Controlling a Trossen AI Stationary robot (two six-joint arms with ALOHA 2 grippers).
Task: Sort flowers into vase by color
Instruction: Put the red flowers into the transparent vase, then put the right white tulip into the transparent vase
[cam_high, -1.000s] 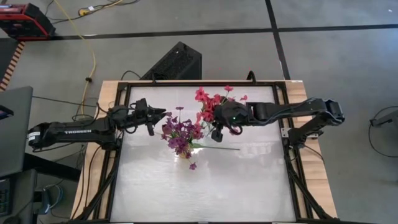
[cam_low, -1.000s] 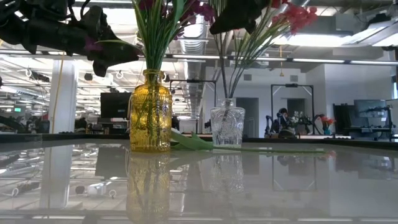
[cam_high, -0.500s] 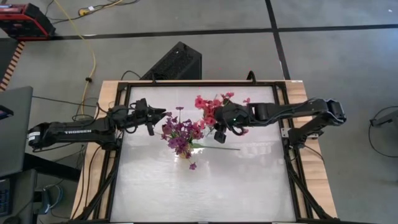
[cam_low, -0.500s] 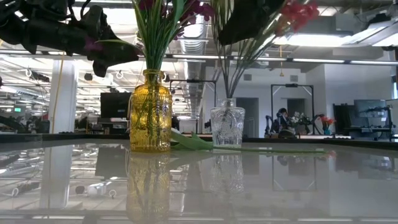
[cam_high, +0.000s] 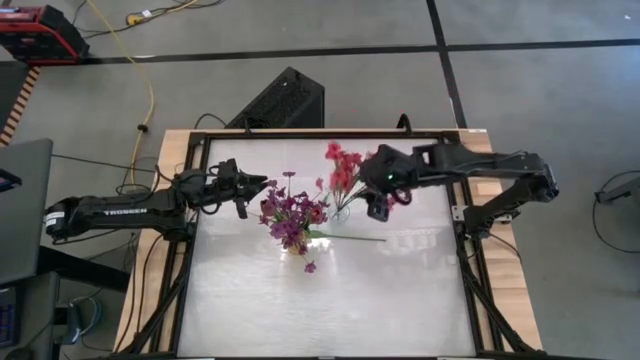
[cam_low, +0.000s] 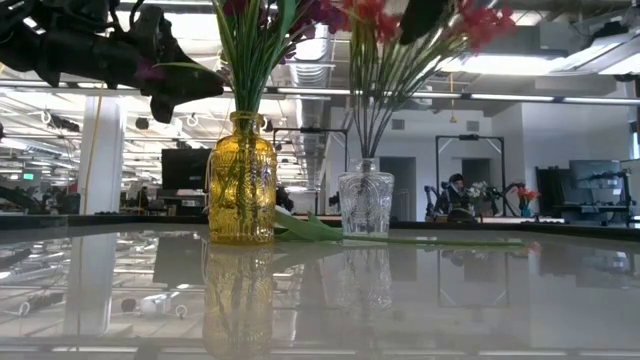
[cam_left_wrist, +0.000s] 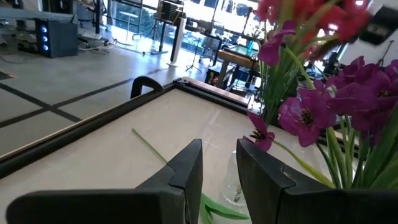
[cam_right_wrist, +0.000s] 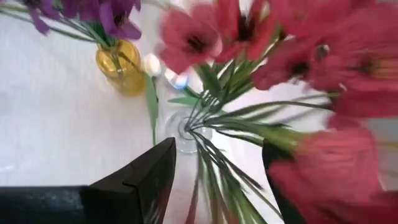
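The right end effector (cam_high: 378, 203) hangs above the bench (cam_high: 330, 300) with its fingers (cam_right_wrist: 143, 177) spread and nothing between them. Directly beneath and just beside it the red-pink flowers (cam_high: 344, 168) stand in the clear vase (cam_low: 365, 203), stems fanning out of its mouth. Farther off, the purple flowers (cam_high: 290, 215) fill the yellow vase (cam_low: 240, 180), and one loose stem (cam_high: 350, 238) lies flat on the bench. The left end effector (cam_high: 248, 187) waits beside the purple blooms, fingers slightly parted and empty.
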